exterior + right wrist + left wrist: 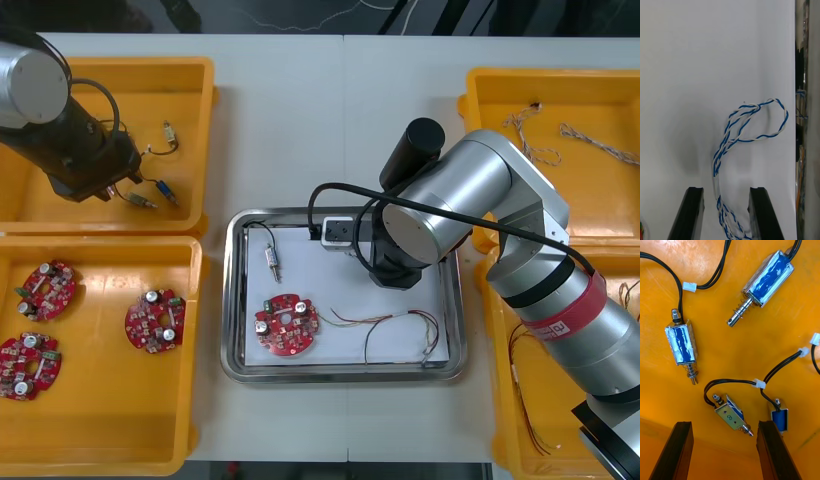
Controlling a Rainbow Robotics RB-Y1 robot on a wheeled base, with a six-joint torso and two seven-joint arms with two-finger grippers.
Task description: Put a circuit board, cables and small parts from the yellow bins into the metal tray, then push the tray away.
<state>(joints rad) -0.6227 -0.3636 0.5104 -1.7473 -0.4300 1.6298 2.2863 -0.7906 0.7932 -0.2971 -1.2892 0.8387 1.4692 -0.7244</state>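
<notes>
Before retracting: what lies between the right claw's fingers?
A twisted blue and white cable, on the metal tray's white inside, between the fingers of the open right claw; the right wrist view shows it.

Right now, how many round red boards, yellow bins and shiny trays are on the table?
Red circuit boards: 4
Yellow bins: 4
Metal tray: 1
Total: 9

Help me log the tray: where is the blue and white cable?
Right wrist view: the blue and white cable lies on the metal tray's white floor, trailing between the right gripper's open fingers.
</notes>
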